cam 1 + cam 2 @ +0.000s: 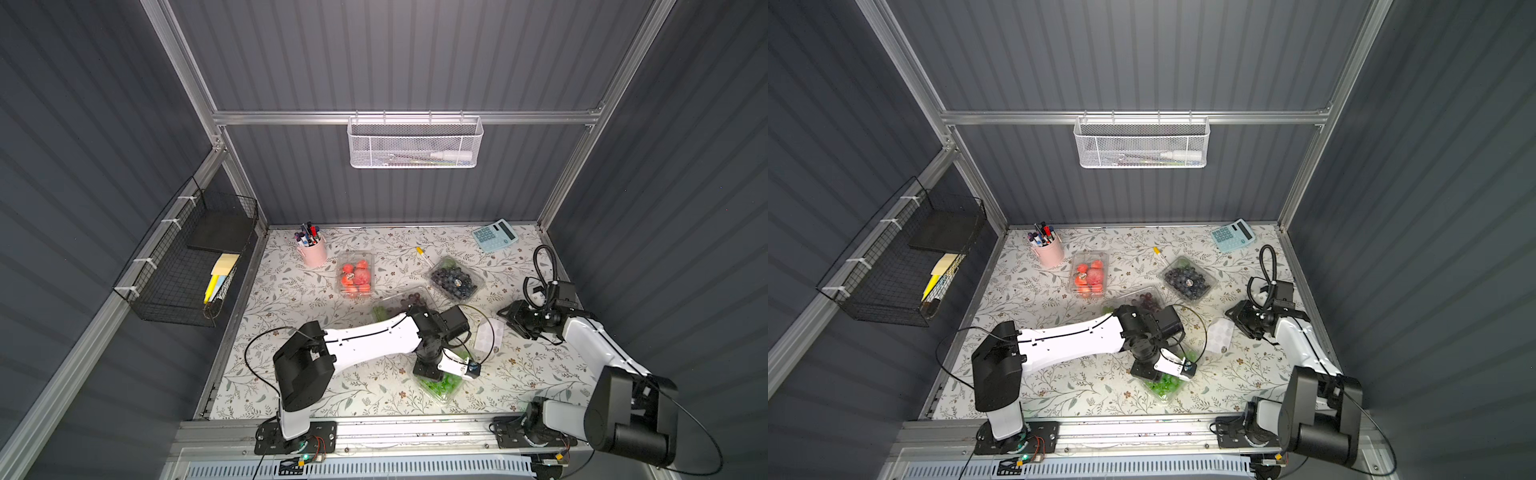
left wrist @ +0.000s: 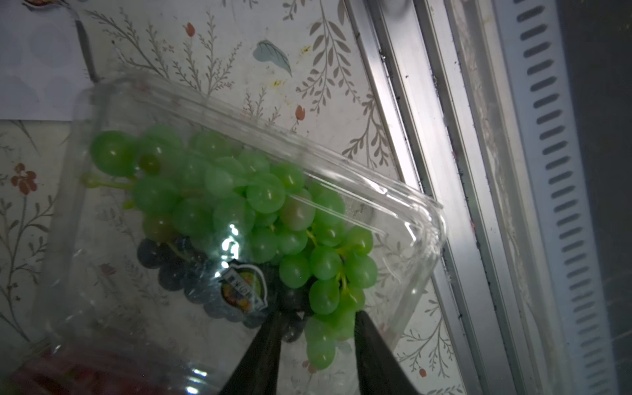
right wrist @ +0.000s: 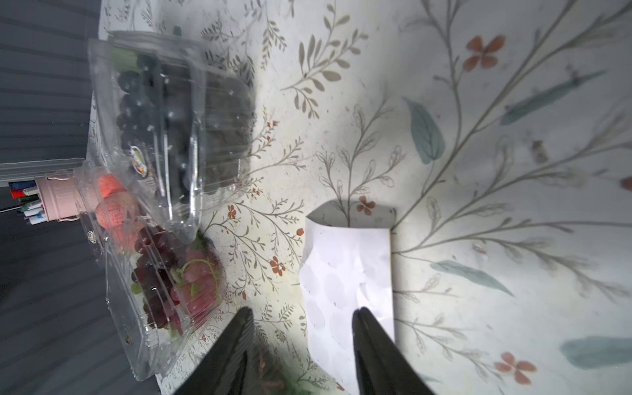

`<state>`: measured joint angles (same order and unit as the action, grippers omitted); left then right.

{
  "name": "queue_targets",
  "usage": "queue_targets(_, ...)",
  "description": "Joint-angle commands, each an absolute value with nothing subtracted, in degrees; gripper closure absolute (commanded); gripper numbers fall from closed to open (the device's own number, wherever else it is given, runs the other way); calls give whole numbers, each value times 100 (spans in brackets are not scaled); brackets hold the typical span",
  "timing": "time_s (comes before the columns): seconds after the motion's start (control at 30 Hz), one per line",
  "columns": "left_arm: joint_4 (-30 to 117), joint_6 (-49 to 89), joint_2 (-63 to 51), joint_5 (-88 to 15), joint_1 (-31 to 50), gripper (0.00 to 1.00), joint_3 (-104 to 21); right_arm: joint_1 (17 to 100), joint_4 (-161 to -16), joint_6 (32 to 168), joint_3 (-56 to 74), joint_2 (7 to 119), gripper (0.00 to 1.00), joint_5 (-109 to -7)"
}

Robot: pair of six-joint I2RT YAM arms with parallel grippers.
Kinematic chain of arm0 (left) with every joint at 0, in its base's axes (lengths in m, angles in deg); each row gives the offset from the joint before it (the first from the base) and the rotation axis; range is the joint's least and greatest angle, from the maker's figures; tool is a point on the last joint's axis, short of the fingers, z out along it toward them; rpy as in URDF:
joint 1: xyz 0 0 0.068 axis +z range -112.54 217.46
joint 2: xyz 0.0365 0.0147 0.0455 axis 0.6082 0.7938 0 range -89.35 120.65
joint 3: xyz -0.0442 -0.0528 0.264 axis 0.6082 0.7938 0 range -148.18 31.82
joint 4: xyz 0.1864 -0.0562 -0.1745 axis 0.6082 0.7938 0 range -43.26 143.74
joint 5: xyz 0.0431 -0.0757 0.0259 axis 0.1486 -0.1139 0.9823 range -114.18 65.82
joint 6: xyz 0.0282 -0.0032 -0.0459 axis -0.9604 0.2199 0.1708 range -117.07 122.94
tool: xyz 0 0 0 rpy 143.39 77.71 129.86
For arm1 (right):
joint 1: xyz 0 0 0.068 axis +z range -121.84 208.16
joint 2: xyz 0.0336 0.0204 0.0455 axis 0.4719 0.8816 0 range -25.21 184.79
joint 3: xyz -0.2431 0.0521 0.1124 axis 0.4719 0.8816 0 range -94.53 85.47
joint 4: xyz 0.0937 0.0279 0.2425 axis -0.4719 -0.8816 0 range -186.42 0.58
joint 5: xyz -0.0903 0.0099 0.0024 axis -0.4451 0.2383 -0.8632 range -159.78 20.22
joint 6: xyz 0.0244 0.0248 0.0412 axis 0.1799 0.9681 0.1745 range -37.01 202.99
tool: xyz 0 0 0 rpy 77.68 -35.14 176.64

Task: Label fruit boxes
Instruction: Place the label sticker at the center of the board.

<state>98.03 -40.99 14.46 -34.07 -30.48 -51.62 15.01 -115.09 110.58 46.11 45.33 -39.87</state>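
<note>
Labelling looks well along, judging by the lids. The green grape box (image 2: pixel 239 212), which also holds a few dark berries, lies near the front edge of the table (image 1: pixel 291 374) and carries a small round label (image 2: pixel 243 288) on its lid. The left gripper (image 2: pixel 318 352) hangs close over that lid with its jaws parted and nothing between them. Farther back, the strawberry box (image 1: pixel 354 274) and the blueberry box (image 1: pixel 454 279) each show a small round spot on top in both top views, which I take for labels. Between them and a little nearer, the red grape box (image 1: pixel 1138 299) is partly covered by the left arm (image 1: pixel 1075 340), so I cannot tell whether it has a label; it may be the one left. The right gripper (image 3: pixel 304 349) is low over the white sticker sheet (image 3: pixel 345 273), which lies on the table with one end curled up. Its jaws are apart, one finger is over the paper, and it grips nothing.
</note>
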Motion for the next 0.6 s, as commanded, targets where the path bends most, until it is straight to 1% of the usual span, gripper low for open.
queue_targets(0.0, 9338, -3495, 998, -3435, -3001, 65, -5037, 1477, -11935, 10901, 4367, 4220, 49, -4226)
queue_targets(0.13, 8933, -3251, 987, -3423, -2934, 79, -4974, 1478, -11989, 10884, 4303, 4037, 49, -4241)
queue_targets(0.27, 8950, -3250, 1244, -3382, -2934, 86, -4991, 1480, -12030, 10827, 4275, 3983, 49, -4132)
queue_targets(0.43, 9020, -3327, 1540, -3323, -2925, 90, -5051, 1473, -12063, 10787, 4266, 3953, 49, -4091)
queue_targets(0.57, 9116, -3352, 1640, -3341, -2921, 91, -4983, 1472, -12072, 10769, 4247, 3914, 49, -4070)
